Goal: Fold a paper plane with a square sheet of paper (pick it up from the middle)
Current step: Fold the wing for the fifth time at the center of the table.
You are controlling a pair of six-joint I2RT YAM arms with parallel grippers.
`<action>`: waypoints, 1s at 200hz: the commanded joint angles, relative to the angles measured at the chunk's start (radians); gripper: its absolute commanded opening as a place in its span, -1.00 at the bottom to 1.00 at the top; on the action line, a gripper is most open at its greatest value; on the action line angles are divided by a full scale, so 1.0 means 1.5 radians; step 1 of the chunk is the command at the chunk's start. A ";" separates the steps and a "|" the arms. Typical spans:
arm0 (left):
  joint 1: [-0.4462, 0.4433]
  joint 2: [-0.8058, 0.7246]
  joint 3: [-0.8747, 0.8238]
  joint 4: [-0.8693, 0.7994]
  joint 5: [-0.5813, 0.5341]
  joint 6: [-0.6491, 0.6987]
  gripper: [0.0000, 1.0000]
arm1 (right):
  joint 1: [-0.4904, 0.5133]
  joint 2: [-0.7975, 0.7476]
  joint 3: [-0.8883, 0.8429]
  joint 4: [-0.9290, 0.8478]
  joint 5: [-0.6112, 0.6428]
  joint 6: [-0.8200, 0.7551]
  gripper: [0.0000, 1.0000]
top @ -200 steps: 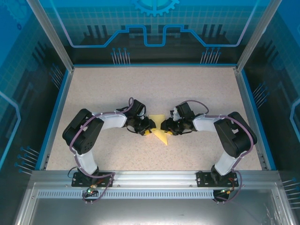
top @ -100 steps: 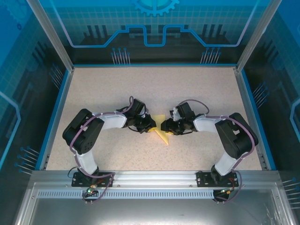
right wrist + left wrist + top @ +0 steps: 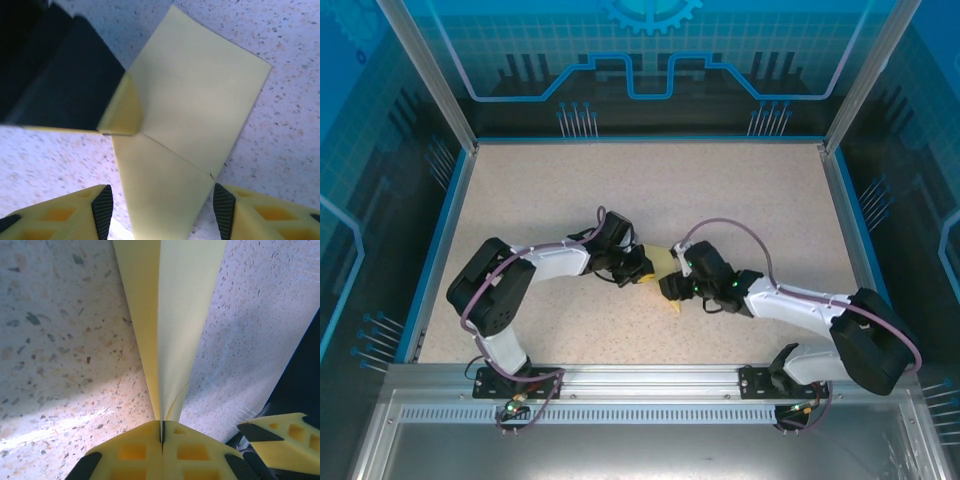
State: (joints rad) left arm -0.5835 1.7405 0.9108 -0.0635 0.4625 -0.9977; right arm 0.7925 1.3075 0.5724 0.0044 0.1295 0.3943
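Observation:
The yellow sheet of paper (image 3: 663, 262) lies folded in the middle of the table, one point (image 3: 673, 304) toward the near edge. In the left wrist view it is a narrow double layer (image 3: 170, 315) running up from my left gripper (image 3: 162, 427), which is shut on its folded edge. In the top view my left gripper (image 3: 638, 270) is at the paper's left side. My right gripper (image 3: 670, 285) is at its right and stands open. Its two pads (image 3: 102, 210) straddle the creased paper (image 3: 190, 100) without touching it. The left gripper's fingertip (image 3: 122, 112) rests on the crease.
The speckled tabletop (image 3: 620, 190) is bounded by blue rails (image 3: 440, 240) at the sides and back, and a metal base rail (image 3: 640, 380) at the near edge. The right arm (image 3: 800, 305) stretches low across the near right.
My left gripper has shut on the paper's folded edge. The right arm has lifted its gripper a little, and its jaws have opened wider around the paper.

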 commanded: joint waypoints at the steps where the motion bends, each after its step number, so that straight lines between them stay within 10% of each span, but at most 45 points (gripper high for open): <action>1: -0.009 -0.016 0.017 -0.043 -0.019 -0.019 -0.98 | 0.049 -0.006 -0.044 0.078 0.148 -0.090 0.14; 67: -0.016 -0.009 0.031 -0.049 -0.023 -0.032 -0.99 | 0.168 0.112 -0.031 0.208 0.241 -0.197 0.11; 200: -0.017 -0.030 0.040 -0.086 -0.040 -0.025 -0.92 | 0.170 0.196 -0.032 0.261 0.294 -0.199 -0.45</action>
State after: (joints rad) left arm -0.5999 1.7370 0.9344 -0.1379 0.4194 -1.0233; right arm 1.0420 1.5814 0.5236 0.3695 0.5468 0.0990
